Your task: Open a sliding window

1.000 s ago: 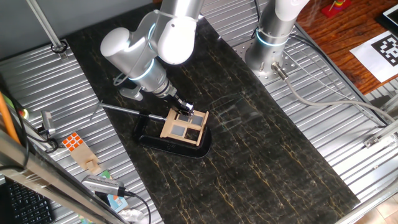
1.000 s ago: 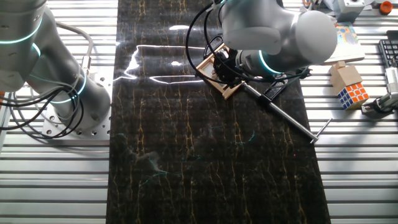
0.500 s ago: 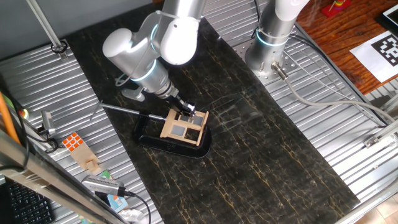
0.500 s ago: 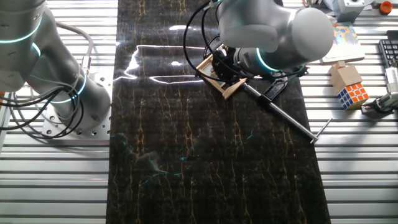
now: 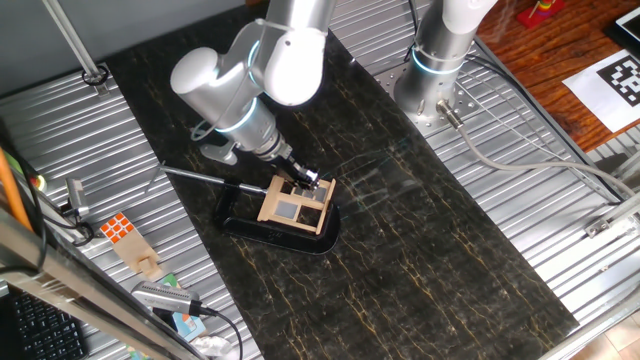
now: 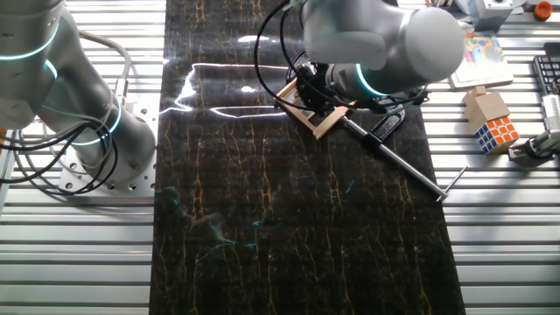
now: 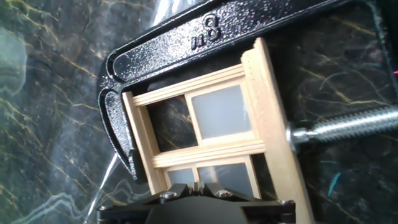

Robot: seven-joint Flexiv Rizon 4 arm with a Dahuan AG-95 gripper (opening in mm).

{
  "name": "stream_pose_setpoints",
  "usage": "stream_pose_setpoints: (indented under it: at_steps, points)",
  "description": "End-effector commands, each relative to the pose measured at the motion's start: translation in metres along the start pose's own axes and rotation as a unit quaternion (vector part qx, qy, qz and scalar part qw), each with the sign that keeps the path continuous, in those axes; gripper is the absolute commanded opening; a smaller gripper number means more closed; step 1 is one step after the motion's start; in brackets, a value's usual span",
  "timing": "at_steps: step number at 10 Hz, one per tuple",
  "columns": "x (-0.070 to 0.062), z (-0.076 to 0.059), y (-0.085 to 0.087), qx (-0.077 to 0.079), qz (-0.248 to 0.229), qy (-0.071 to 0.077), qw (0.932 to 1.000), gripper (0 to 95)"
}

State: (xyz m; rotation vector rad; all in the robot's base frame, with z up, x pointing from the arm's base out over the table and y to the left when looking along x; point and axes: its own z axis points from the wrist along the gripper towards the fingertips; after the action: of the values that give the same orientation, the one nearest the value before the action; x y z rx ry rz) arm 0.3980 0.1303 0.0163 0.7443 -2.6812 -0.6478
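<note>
The sliding window point(image 5: 296, 205) is a small tan wooden frame with greyish panes, held in a black clamp point(image 5: 250, 222) on the dark marble mat. My gripper point(image 5: 313, 183) is at the window's far edge. In the hand view the two fingers meet at the gripper point(image 7: 196, 185), closed on the thin middle bar of the window point(image 7: 268, 124). One opening point(image 7: 166, 127) shows bare marble behind it. In the other fixed view the gripper point(image 6: 308, 91) covers most of the window point(image 6: 320, 124).
The clamp's arm point(image 7: 186, 43) and its screw point(image 7: 348, 127) press on the frame's sides. The clamp's metal rod point(image 5: 200, 176) sticks out to the left. A Rubik's cube point(image 5: 117, 228) lies off the mat. A second arm's base point(image 5: 432, 75) stands at the back.
My gripper and arm have shifted a little to the right along the window's far edge. The clamp and frame have stayed in place.
</note>
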Motion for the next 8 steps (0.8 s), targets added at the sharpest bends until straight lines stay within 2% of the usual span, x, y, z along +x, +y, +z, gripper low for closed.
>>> stream_pose_setpoints:
  at_steps: [1, 4, 5, 6, 7, 8]
  points:
    - [-0.001, -0.001, 0.003, -0.002, 0.002, 0.002, 1.0, 0.0]
    - [-0.003, 0.007, 0.02, -0.012, 0.017, -0.011, 0.9997, 0.0]
    - [-0.004, 0.008, 0.028, -0.007, 0.023, -0.012, 0.9996, 0.0]
    - [-0.004, 0.006, 0.03, 0.01, 0.018, -0.011, 0.9997, 0.0]
    - [-0.003, 0.0, 0.033, 0.038, 0.012, -0.005, 0.9992, 0.0]
    - [-0.001, -0.008, 0.038, 0.048, 0.018, -0.005, 0.9986, 0.0]
